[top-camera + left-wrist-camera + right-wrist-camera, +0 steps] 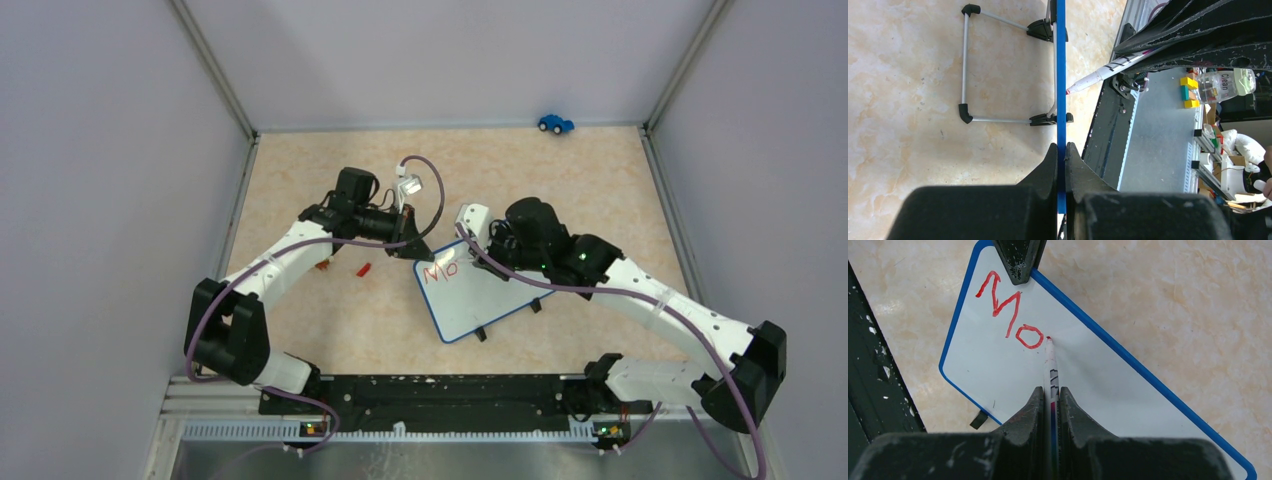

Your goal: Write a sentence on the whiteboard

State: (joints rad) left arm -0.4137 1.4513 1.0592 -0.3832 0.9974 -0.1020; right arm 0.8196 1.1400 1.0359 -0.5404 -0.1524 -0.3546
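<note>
Written: only "Mo" of the sentence [1013, 315].
Unwritten: everything after.
Left pincer [1060, 150]: clamped on the whiteboard [1088, 390] rim.
Right pincer [1050, 392]: clamped on the marker [1051, 370].

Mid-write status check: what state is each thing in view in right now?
whiteboard: rim clamped near the "M", writing face toward the marker.
lettering: red "Mo" only, sentence unfinished.
marker: uncapped, tip at the board just beside the "o".
left gripper: shut on the whiteboard rim.
right gripper: shut on the marker.
toy car: on its wheels by the far wall, untouched.
</note>
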